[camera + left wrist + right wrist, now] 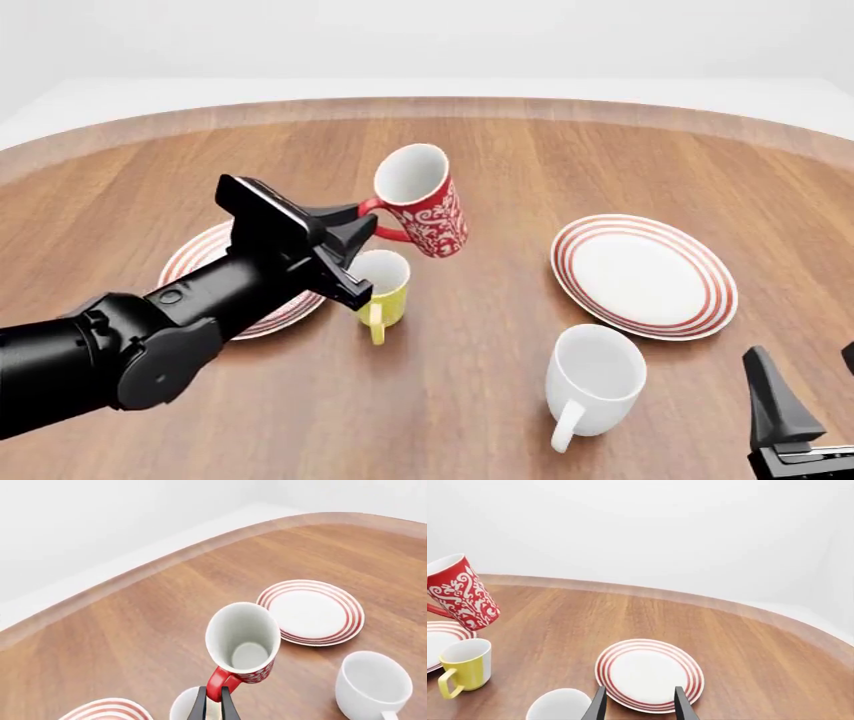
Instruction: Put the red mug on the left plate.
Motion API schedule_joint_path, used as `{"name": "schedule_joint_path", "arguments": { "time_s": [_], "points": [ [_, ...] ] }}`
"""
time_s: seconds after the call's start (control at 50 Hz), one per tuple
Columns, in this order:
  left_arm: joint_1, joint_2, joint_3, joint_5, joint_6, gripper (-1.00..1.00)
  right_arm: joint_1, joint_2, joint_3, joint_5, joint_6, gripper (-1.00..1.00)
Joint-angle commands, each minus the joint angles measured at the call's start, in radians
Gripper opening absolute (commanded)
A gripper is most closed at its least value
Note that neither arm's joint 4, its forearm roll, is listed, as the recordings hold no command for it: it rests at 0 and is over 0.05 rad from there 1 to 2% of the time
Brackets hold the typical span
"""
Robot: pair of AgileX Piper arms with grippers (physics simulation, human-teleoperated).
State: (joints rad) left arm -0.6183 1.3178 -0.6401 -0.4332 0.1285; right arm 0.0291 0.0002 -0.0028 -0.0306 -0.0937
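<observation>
Hovering red mug (424, 205), table-centre

Red mug (243, 642) in L hand (213, 700)

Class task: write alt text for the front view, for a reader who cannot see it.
The left end effector holds the red mug by its handle, tilted in the air above the wooden table. Below sit a yellow mug beside the left plate, a white mug and a second plate.
</observation>
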Motion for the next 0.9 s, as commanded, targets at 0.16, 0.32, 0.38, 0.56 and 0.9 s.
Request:
{"name": "schedule_joint_path", "arguments": {
  "time_s": [0.16,0.32,0.38,0.56,0.9],
  "points": [
    [0.018,-0.05,0.023,-0.006,-0.005,-1.0,-0.001,0.0,-0.001,0.003,-0.001,1.0],
    [0.037,-0.081,0.042,-0.009,-0.019,-1.0,0.0,0.0,-0.001,0.004,-0.003,1.0],
    [0.044,-0.081,0.043,-0.015,-0.023,-1.0,0.0,0.0,-0.001,0.004,-0.004,1.0],
    [0.065,-0.115,0.053,-0.007,-0.029,-1.0,0.002,0.0,-0.001,0.004,-0.005,1.0],
    [0.085,-0.161,0.065,0.002,-0.036,-1.0,0.005,0.0,-0.015,0.017,-0.006,1.0]
  ]
}}
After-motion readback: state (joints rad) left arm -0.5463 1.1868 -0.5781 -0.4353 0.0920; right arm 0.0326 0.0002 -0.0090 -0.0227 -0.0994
